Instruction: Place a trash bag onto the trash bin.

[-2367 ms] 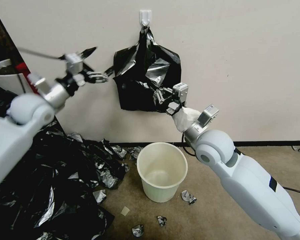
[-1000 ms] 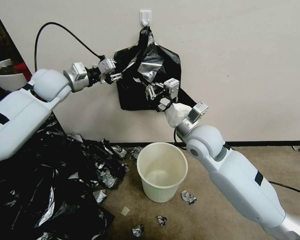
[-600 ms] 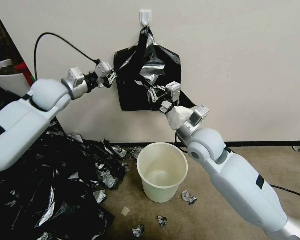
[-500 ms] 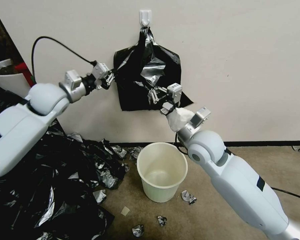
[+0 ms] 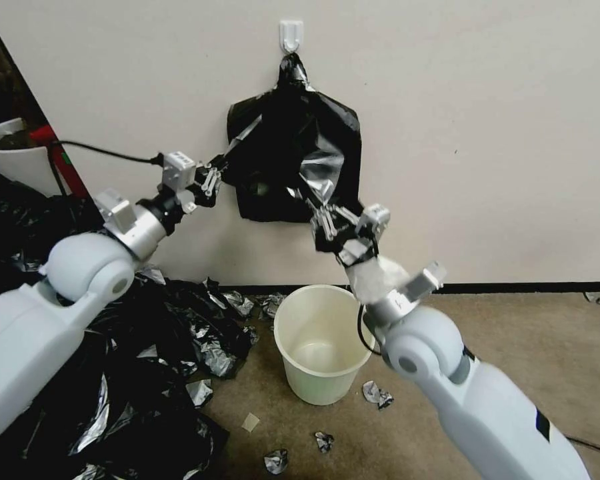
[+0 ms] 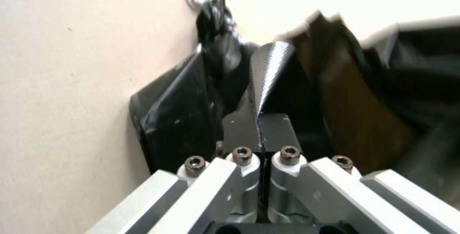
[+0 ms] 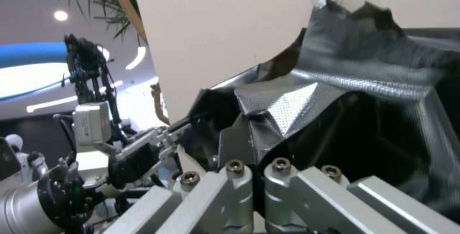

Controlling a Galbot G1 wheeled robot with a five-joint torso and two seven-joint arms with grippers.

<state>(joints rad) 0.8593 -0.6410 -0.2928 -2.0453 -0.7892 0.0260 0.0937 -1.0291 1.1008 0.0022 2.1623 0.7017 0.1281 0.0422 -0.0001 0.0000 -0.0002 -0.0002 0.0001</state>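
Observation:
A squarish stack of black bags (image 5: 273,187) hangs by its knotted top from a wall hook (image 5: 291,33). The front trash bag (image 5: 319,172) peels off it, its film shining silver. My left gripper (image 5: 213,175) is at the stack's left edge, shut on a thin strip of that film (image 6: 268,65), which runs between the closed fingers (image 6: 242,158). My right gripper (image 5: 321,215) is by the stack's lower right, shut on a crumpled fold of the trash bag (image 7: 297,101). The cream trash bin (image 5: 323,340) stands open on the floor, below the right wrist.
A big heap of black bags (image 5: 80,373) covers the floor on the left. A white planter (image 5: 10,157) sits at the far left. Crumpled scraps (image 5: 377,393) lie around the bin. The wall stands right behind the stack, and bare carpet (image 5: 513,320) lies to the right.
Both grippers have come down and back from the wall, and both now hold the film. The left dropped slightly along the stack's left edge, near mid-height; the right sank toward the bin.

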